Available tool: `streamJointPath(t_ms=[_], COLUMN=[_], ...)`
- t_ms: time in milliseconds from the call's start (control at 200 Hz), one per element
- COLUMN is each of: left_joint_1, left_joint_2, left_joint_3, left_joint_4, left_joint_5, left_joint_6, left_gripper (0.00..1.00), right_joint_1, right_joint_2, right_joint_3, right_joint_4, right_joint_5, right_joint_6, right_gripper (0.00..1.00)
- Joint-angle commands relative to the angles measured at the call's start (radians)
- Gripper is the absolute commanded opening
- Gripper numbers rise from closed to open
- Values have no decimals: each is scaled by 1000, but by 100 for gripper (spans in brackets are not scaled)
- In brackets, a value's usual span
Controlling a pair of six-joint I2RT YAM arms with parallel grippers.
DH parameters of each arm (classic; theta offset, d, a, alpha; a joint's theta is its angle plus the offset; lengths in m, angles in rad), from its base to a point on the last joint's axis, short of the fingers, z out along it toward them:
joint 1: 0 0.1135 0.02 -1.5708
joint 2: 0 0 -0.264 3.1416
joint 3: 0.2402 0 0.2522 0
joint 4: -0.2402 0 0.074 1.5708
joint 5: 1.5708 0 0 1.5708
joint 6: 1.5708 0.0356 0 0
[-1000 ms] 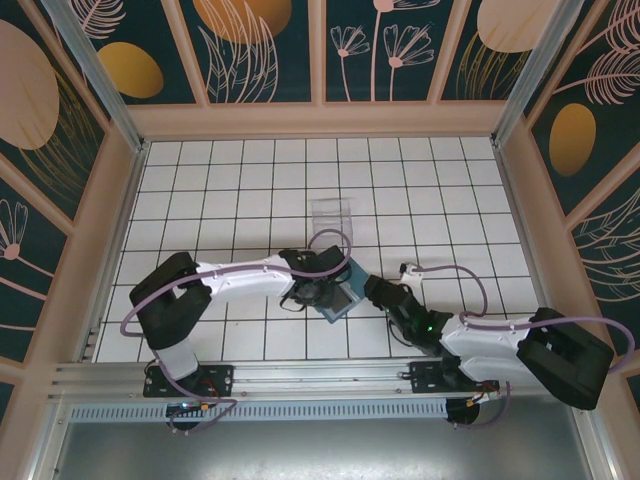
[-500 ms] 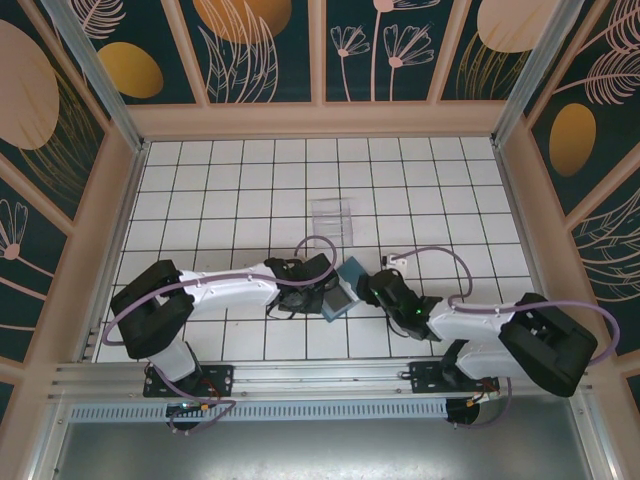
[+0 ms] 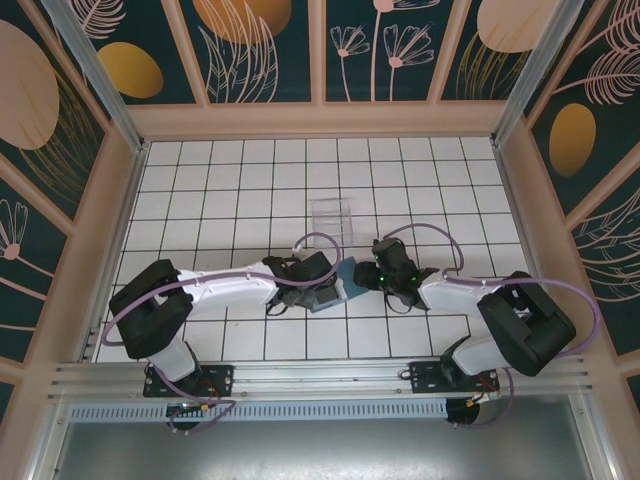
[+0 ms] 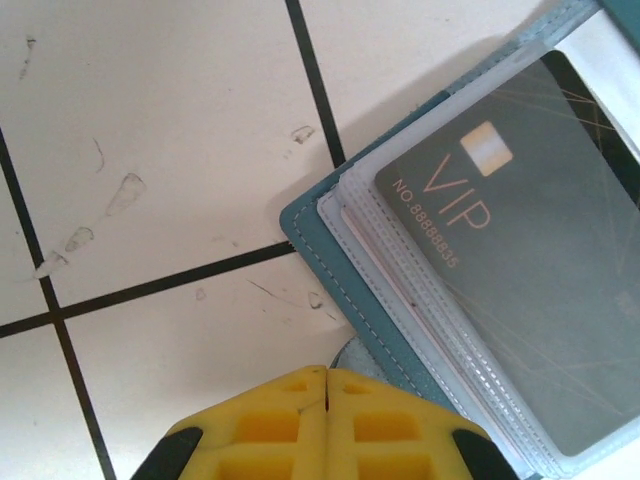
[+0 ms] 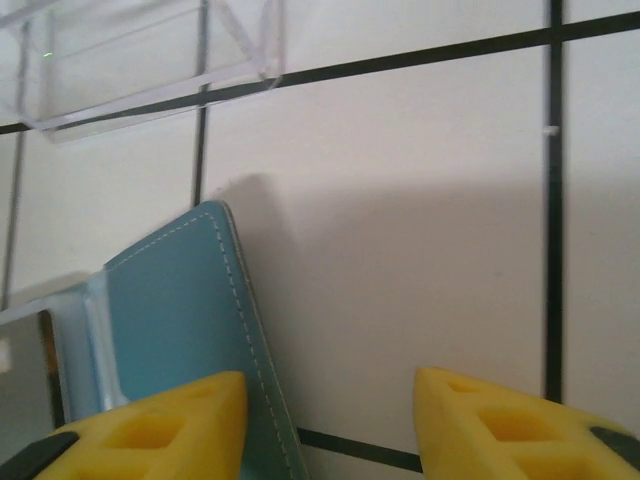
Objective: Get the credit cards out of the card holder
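The teal card holder [image 3: 347,275] lies open on the tiled floor between my two grippers. In the left wrist view its clear sleeves [image 4: 400,250] hold a dark credit card [image 4: 530,270] marked VIP. A whitish strip [image 4: 605,55] shows past that card's top corner. My left gripper [image 4: 326,375] [image 3: 325,293] is shut, with its tips against the holder's near left edge [image 4: 330,270] and nothing between them. My right gripper [image 5: 330,400] [image 3: 368,279] is open at the holder's right side. Its left finger [image 5: 170,415] overlaps the raised teal cover [image 5: 170,300], and the cover's stitched edge lies between the fingers.
A clear plastic slotted stand [image 3: 332,215] [image 5: 150,50] sits about one tile beyond the holder. White tiled floor [image 3: 220,190] spreads all round, bounded by dark patterned walls [image 3: 320,120]. Both arms reach inward from the near edge and nearly meet at the holder.
My left gripper has shut at the holder's left edge. My right arm swung forward and left up to the holder's right cover, and its fingers narrowed a little.
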Motion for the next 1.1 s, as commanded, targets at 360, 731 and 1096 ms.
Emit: streamJointPath(t_ms=[360,731,1096], left_joint_1=[67,88,88], left_joint_2=[-27,-49,-31], left_joint_3=[3,-55,-96], left_joint_4=[95,151,117], left_joint_5=[57,225,164], left_joint_6=[96,93,41], left_gripper=[0,0,13], right_joint_1=[-41,18,42], right_joint_2=[11,-138,-227], right_joint_3=[-4,-166,-18], right_joint_4=[48,40,-393], right_joint_5=[-357,-258,165], right_joint_6=[-22,130,108], right_gripper=[23,17,45])
